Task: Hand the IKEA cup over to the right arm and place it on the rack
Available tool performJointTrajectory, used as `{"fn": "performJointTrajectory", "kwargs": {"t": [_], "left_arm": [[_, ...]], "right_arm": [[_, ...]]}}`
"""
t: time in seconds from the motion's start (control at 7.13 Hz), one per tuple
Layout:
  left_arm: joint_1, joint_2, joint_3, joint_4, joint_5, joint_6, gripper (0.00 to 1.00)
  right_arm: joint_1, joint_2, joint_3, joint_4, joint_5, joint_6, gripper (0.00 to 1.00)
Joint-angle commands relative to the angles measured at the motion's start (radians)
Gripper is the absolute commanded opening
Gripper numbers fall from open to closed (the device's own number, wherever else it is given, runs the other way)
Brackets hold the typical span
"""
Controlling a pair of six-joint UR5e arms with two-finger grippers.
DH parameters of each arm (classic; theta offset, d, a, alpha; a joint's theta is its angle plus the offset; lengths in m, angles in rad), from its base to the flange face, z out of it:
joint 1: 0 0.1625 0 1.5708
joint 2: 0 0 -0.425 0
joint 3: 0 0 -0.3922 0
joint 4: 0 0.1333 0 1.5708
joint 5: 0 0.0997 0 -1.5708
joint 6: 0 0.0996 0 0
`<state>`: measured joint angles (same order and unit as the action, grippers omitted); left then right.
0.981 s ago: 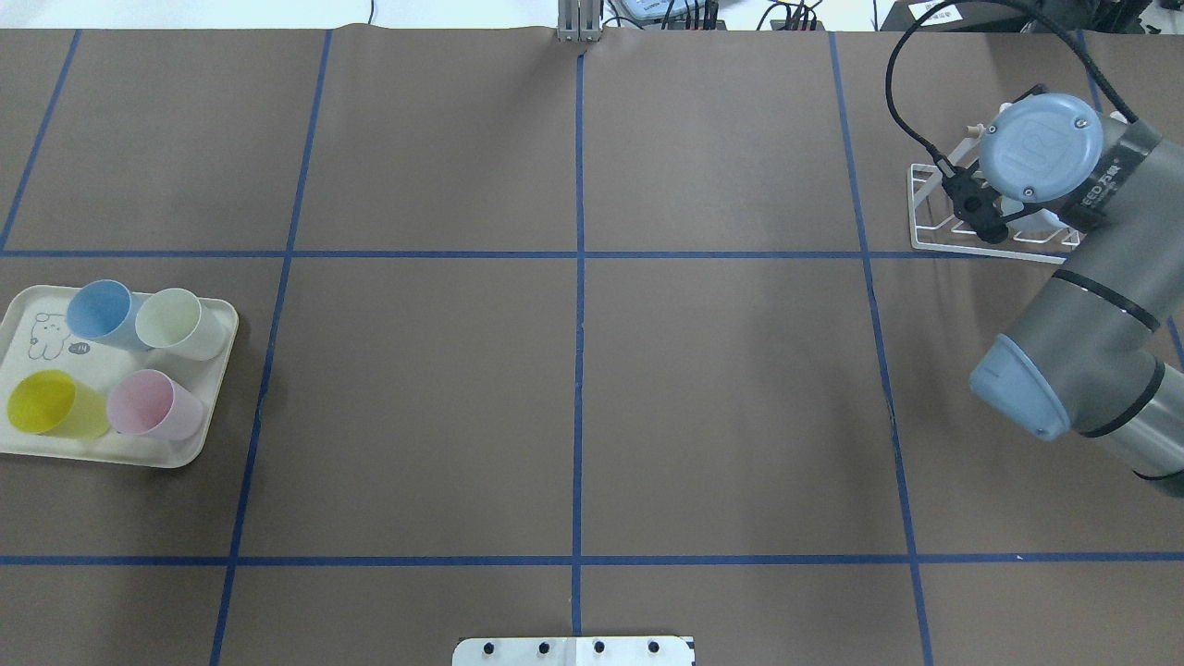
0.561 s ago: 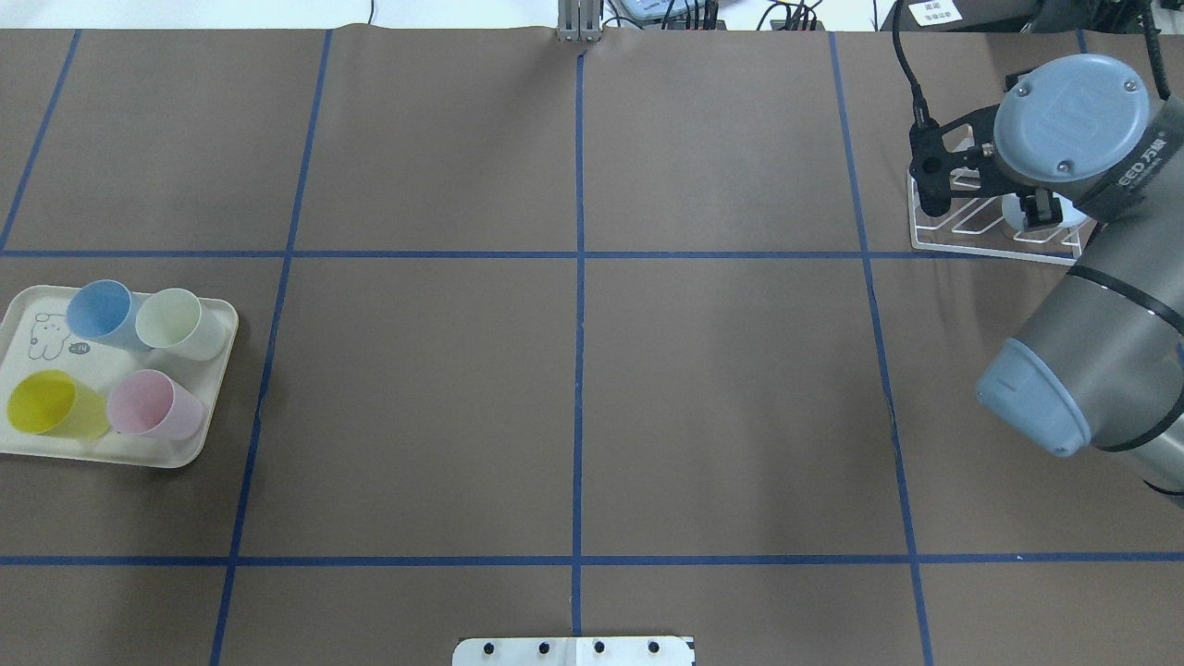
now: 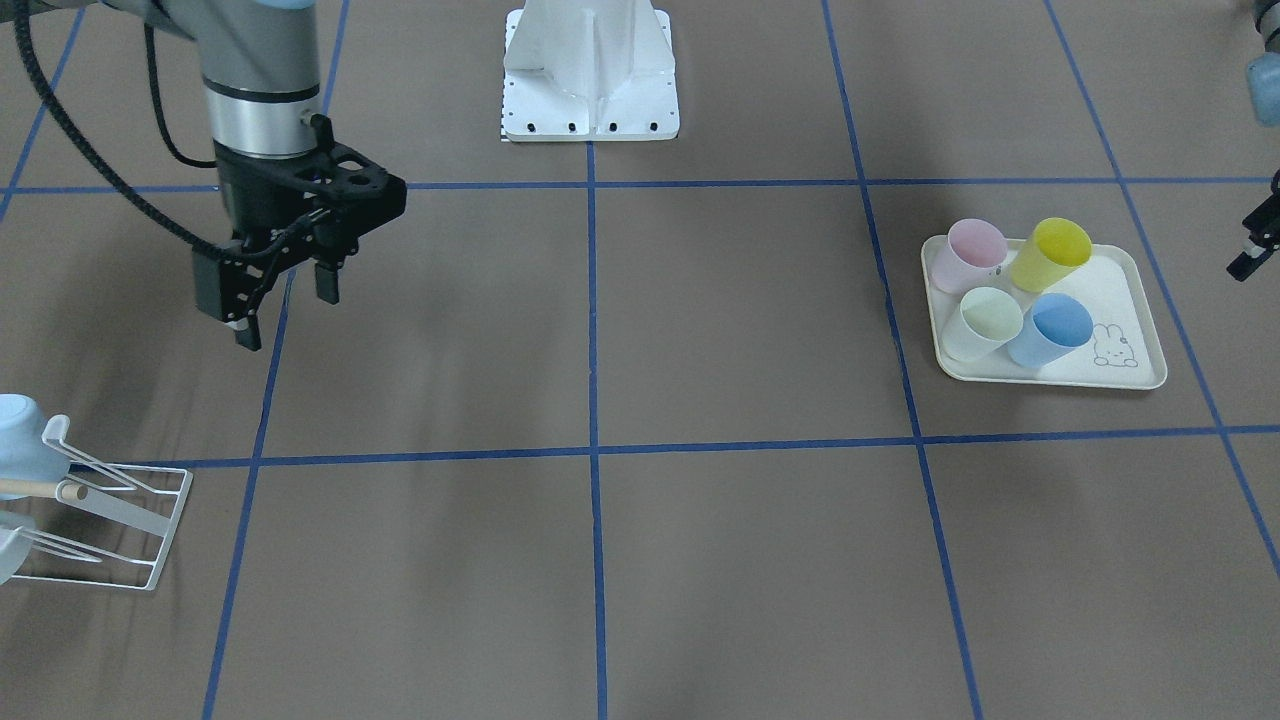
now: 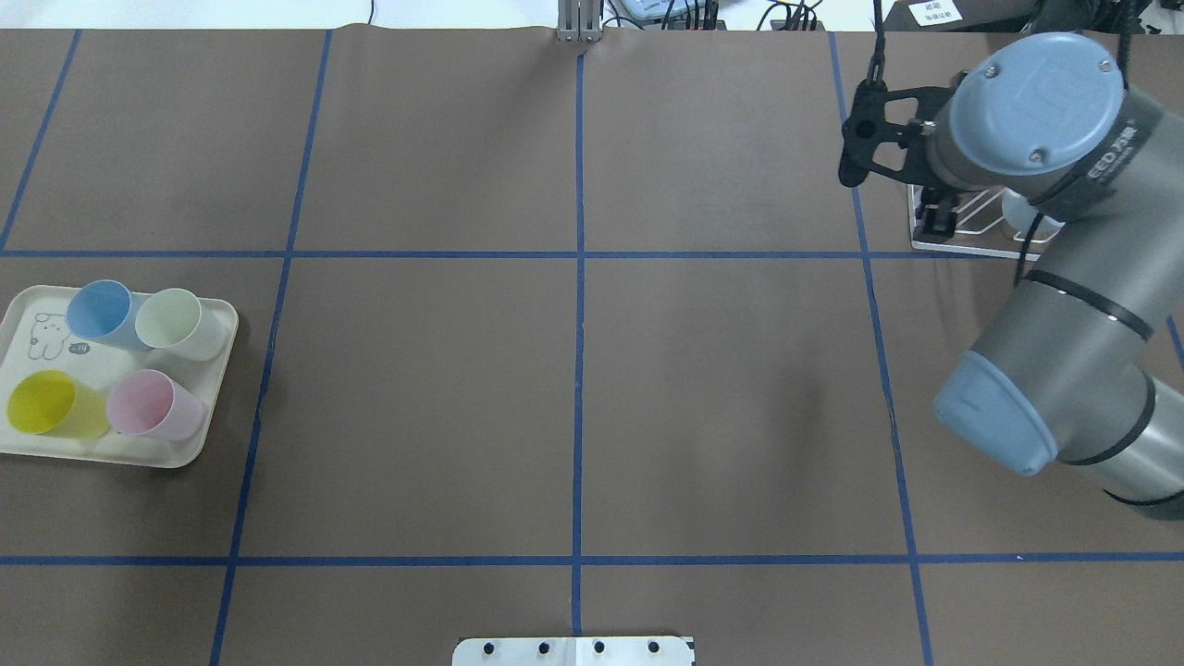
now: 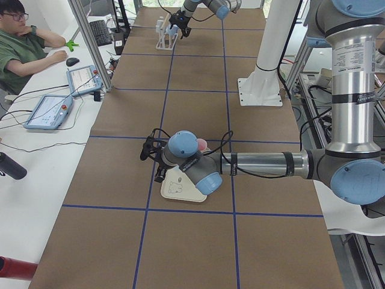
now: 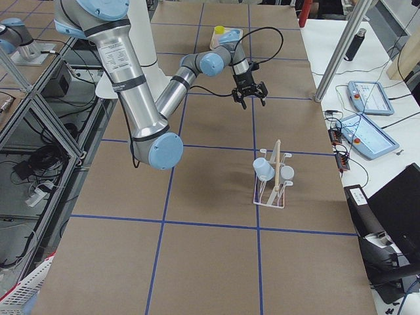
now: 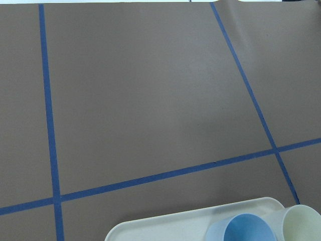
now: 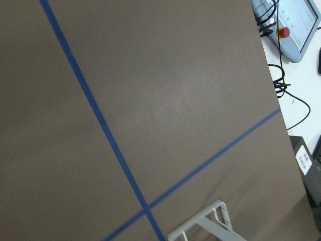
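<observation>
Four cups lie on a cream tray (image 4: 139,457) at the table's left: blue (image 4: 100,310), pale green (image 4: 176,322), yellow (image 4: 51,404) and pink (image 4: 148,407). The white wire rack (image 3: 120,510) with a wooden rod stands at the far right and holds a pale blue cup (image 6: 264,168) and a whitish one (image 6: 287,173). My right gripper (image 3: 285,310) is open and empty, in the air just left of the rack (image 4: 962,239). My left gripper (image 3: 1255,245) hovers by the tray's outer side, only partly seen; it is open and empty.
Blue tape lines grid the brown table. The robot's white base (image 3: 590,75) sits at the near middle edge. The left wrist view shows the tray's rim (image 7: 150,226) with the blue cup (image 7: 246,231). An operator (image 5: 24,48) sits beyond the far edge.
My right arm has swung left, away from the rack, with its gripper empty; a pale cup stays on the rack. The cups on the tray have not moved.
</observation>
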<state>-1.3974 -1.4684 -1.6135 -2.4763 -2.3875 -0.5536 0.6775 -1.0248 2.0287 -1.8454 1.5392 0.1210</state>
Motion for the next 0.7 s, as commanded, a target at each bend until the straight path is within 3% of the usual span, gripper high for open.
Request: {"fn": "performJointTrajectory", "kwargs": {"t": [0.0,0.28,0.56], "left_arm": [[0.078,0.000,-0.003,0.000,0.060,-0.069,1.00],[0.190,-0.001,-0.016,0.002,0.189,-0.143,1.00],[0.273,-0.006,-0.016,0.005,0.257,-0.202,1.00]], "right_arm": [[-0.074,0.124,-0.019,-0.001,0.002,0.289,0.99],[-0.116,0.175,-0.042,-0.001,0.002,0.433,1.00],[-0.125,0.201,-0.058,-0.008,0.021,0.469,0.99]]}}
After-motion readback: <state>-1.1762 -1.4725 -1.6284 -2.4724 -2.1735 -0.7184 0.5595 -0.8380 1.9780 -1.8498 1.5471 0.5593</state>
